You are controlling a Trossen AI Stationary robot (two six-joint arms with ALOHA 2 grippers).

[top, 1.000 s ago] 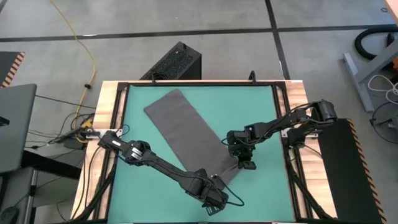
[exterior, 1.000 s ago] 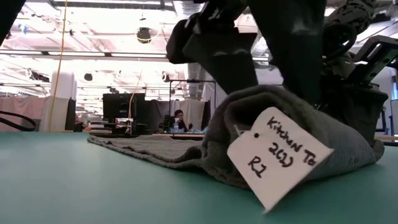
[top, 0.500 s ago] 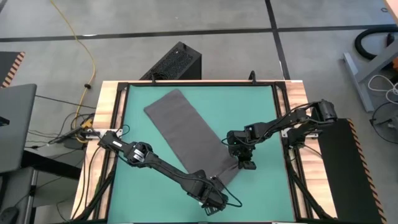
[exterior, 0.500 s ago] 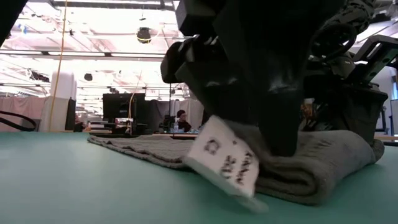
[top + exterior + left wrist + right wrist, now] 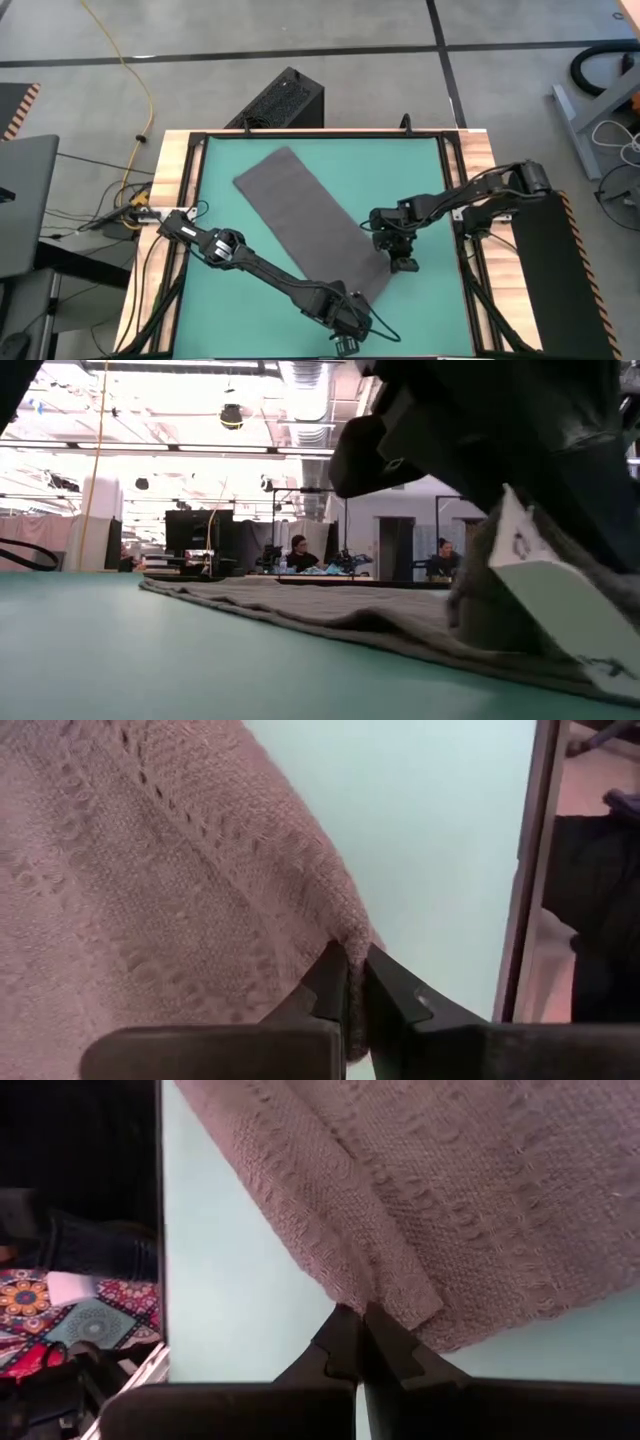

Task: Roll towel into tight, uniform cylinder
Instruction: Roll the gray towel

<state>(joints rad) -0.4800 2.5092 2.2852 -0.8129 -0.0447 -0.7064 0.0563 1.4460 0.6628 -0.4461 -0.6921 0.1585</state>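
Towel lies diagonally on the green mat, running from eleven o'clock toward five. Left gripper pinches its near corner; right gripper pinches the corner at four o'clock.

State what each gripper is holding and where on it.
The left gripper is shut on the towel, pinching its near corner. The right gripper is shut on the towel's near edge at the other corner.
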